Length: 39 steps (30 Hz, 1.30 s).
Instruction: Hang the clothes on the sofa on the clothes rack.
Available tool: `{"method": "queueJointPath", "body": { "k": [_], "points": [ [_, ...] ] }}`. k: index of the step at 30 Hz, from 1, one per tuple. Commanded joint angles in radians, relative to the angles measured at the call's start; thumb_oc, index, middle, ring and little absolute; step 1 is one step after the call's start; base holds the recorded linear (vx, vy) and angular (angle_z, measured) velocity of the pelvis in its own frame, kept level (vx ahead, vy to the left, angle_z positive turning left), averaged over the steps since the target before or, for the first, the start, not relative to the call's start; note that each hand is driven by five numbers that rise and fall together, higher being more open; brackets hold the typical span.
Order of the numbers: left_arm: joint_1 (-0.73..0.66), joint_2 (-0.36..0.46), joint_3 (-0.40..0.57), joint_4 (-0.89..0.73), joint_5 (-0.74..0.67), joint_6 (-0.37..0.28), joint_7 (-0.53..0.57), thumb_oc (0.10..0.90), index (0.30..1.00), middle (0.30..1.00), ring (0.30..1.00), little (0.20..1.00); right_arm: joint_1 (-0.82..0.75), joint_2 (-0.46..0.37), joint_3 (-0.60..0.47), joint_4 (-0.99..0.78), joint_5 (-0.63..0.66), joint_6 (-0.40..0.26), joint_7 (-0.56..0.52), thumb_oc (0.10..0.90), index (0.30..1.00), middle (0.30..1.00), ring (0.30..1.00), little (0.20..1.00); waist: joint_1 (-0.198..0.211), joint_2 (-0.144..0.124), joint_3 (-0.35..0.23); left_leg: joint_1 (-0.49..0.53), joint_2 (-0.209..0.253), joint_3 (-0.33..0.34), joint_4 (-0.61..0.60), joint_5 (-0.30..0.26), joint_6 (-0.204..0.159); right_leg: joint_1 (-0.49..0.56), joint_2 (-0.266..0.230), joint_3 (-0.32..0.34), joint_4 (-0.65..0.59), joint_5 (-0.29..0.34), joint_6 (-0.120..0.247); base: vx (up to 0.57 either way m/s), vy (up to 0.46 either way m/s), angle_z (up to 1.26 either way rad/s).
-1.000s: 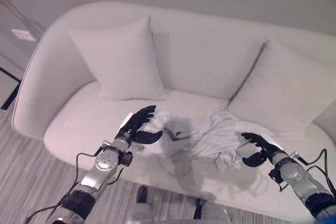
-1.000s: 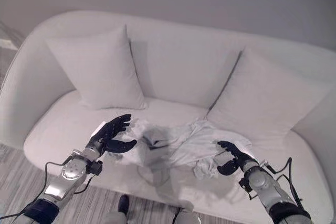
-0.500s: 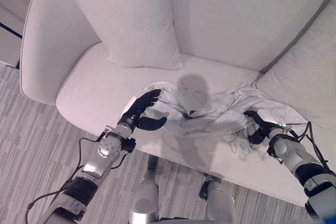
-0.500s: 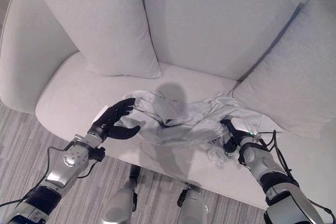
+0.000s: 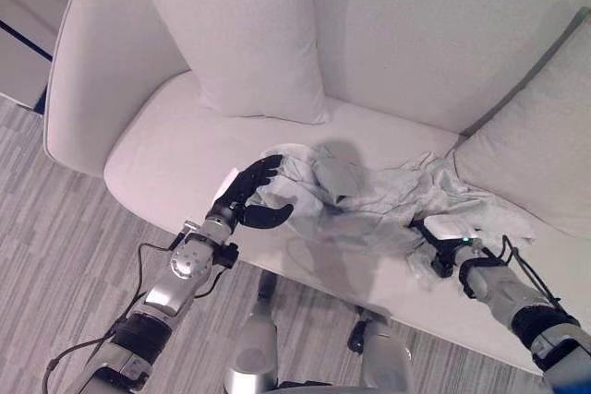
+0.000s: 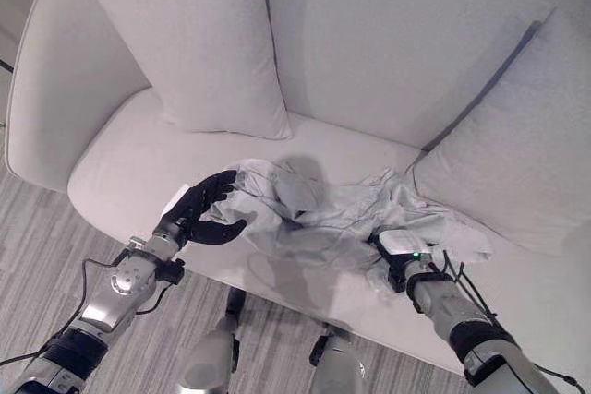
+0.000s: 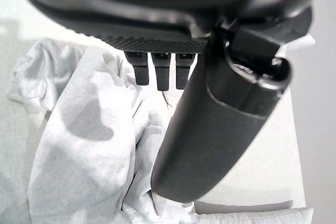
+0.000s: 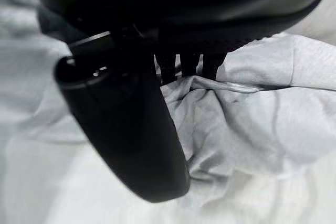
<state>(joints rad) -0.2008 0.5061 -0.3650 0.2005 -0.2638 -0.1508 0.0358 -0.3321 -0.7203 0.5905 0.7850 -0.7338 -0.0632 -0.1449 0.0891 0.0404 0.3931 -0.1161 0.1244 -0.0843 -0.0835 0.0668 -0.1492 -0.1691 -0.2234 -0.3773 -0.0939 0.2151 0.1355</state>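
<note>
A crumpled pale grey garment (image 5: 369,196) lies on the seat of the white sofa (image 5: 157,154). My left hand (image 5: 247,202) is at the garment's left edge, open, its straight fingers raised above the cloth and its thumb spread below. The left wrist view shows the garment (image 7: 79,145) past that hand (image 7: 210,114). My right hand (image 5: 445,239) is at the garment's right end, low on the seat and partly covered by folds. In the right wrist view its fingertips touch a fold of the garment (image 8: 262,108) while the thumb (image 8: 126,124) stands apart from them.
Two white cushions lean on the sofa back, one at the left (image 5: 245,34) and one at the right (image 5: 536,126), the latter just beyond the garment. Striped grey carpet (image 5: 55,256) lies in front of the sofa.
The camera has tilted down and come closer to the sofa. My right hand has dropped and pushed into the garment's right end. My left hand keeps its place at the left edge.
</note>
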Motion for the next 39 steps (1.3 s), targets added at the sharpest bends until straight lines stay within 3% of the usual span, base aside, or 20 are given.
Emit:
{"method": "queueJointPath", "body": {
  "k": [1,4,5,6,9,15,22,23,25,26,30,33,39],
  "points": [
    [-0.031,-0.007,0.052,-0.116,0.021,-0.110,0.033,0.800,0.900,0.900,0.900,0.900,0.029,0.024,0.048,0.042,-0.038,0.012,-0.016,0.800,0.900,0.900,0.900,0.900,-0.001,-0.041,-0.042,-0.017,-0.026,0.013,-0.004,-0.042,0.033,0.081,-0.083,0.025,0.007,-0.085,0.097,-0.01,0.007,0.03],
    [-0.028,-0.007,0.058,-0.119,0.032,-0.109,0.045,0.800,0.900,0.900,0.900,0.900,0.045,0.048,0.053,0.069,-0.084,0.031,-0.027,0.800,0.900,0.900,0.900,0.900,-0.003,-0.042,-0.035,-0.015,-0.026,0.012,-0.004,-0.044,0.033,0.081,-0.084,0.028,0.007,-0.085,0.096,0.00,0.000,0.00],
    [-0.027,-0.007,0.061,-0.121,0.033,-0.110,0.048,0.800,0.900,0.900,0.900,0.900,0.048,0.061,0.054,0.086,-0.104,0.042,-0.033,0.659,0.688,0.688,0.688,0.688,-0.004,-0.042,-0.031,-0.015,-0.025,0.012,-0.004,-0.044,0.034,0.081,-0.084,0.028,0.007,-0.085,0.096,-0.03,0.005,0.00],
    [-0.028,-0.007,0.064,-0.121,0.037,-0.109,0.055,0.800,0.900,0.900,0.900,0.900,0.049,0.074,0.052,0.099,-0.117,0.056,-0.038,0.400,0.300,0.300,0.300,0.300,-0.005,-0.042,-0.026,-0.015,-0.025,0.013,-0.004,-0.044,0.034,0.081,-0.083,0.030,0.007,-0.084,0.095,0.00,0.000,0.00],
    [-0.025,-0.011,0.078,-0.122,0.043,-0.109,0.072,0.800,0.900,0.900,0.900,0.900,0.069,0.103,0.021,0.130,-0.123,0.077,-0.067,0.400,0.300,0.300,0.300,0.300,-0.010,-0.041,-0.017,-0.016,-0.024,0.015,-0.004,-0.041,0.034,0.077,-0.082,0.033,0.007,-0.084,0.097,-0.04,0.013,0.00],
    [0.007,-0.002,0.111,-0.121,0.035,-0.104,0.084,0.800,0.900,0.900,0.900,0.900,0.113,0.052,-0.115,0.015,-0.030,0.092,-0.125,0.400,0.300,0.300,0.300,0.300,-0.023,-0.054,-0.033,-0.003,-0.024,0.026,-0.004,-0.046,0.034,0.081,-0.085,0.040,0.007,-0.083,0.100,0.00,0.000,0.00],
    [0.059,0.018,0.167,-0.115,0.027,-0.090,0.073,0.800,0.900,0.900,0.900,0.900,0.144,-0.102,-0.400,-0.318,0.073,0.119,-0.214,0.400,0.300,0.300,0.300,0.300,-0.037,-0.078,-0.083,0.043,-0.023,0.055,-0.004,-0.070,0.040,0.118,-0.093,0.044,0.007,-0.085,0.106,0.02,0.022,-0.06],
    [0.080,0.024,0.180,-0.108,0.033,-0.086,0.061,0.800,0.900,0.900,0.900,0.900,0.151,-0.155,-0.478,-0.427,0.077,0.112,-0.235,0.400,0.300,0.300,0.300,0.300,-0.041,-0.086,-0.106,0.059,-0.022,0.063,-0.004,-0.082,0.040,0.132,-0.091,0.047,0.007,-0.089,0.107,0.03,0.035,-0.13],
    [0.090,0.027,0.181,-0.106,0.038,-0.087,0.052,0.800,0.900,0.900,0.900,0.900,0.150,-0.178,-0.513,-0.478,0.086,0.103,-0.243,0.400,0.300,0.300,0.300,0.300,-0.044,-0.093,-0.121,0.063,-0.025,0.066,-0.004,-0.082,0.044,0.136,-0.094,0.047,0.007,-0.085,0.106,0.04,0.035,-0.13],
    [0.114,0.031,0.177,-0.105,0.035,-0.083,0.035,0.800,0.900,0.900,0.900,0.900,0.131,-0.231,-0.557,-0.569,0.096,0.083,-0.246,0.400,0.300,0.300,0.300,0.300,-0.041,-0.103,-0.145,0.079,-0.025,0.074,-0.004,-0.089,0.046,0.150,-0.093,0.046,0.007,-0.085,0.106,0.06,0.031,-0.09],
    [0.146,0.031,0.161,-0.102,0.015,-0.076,-0.001,0.800,0.900,0.900,0.900,0.900,0.053,-0.297,-0.571,-0.670,0.157,0.044,-0.231,0.400,0.300,0.300,0.300,0.300,-0.031,-0.118,-0.180,0.110,-0.023,0.085,-0.004,-0.100,0.051,0.173,-0.089,0.052,0.007,-0.088,0.105,0.05,0.029,-0.08],
    [0.144,0.016,0.109,-0.093,-0.010,-0.067,-0.036,0.800,0.900,0.900,0.900,0.900,-0.069,-0.327,-0.504,-0.701,0.285,-0.008,-0.183,0.400,0.300,0.300,0.300,0.300,-0.020,-0.143,-0.220,0.136,-0.022,0.095,-0.004,-0.107,0.054,0.195,-0.082,0.056,0.007,-0.089,0.101,0.04,0.028,-0.16],
    [0.081,-0.006,0.032,-0.099,0.035,-0.068,-0.048,0.800,0.900,0.900,0.900,0.900,-0.180,-0.384,-0.418,-0.722,0.403,-0.044,-0.097,0.400,0.300,0.300,0.300,0.300,-0.020,-0.184,-0.260,0.160,-0.013,0.098,-0.004,-0.117,0.049,0.220,-0.072,0.056,0.007,-0.097,0.100,0.02,0.002,-0.04]
  ]
}}
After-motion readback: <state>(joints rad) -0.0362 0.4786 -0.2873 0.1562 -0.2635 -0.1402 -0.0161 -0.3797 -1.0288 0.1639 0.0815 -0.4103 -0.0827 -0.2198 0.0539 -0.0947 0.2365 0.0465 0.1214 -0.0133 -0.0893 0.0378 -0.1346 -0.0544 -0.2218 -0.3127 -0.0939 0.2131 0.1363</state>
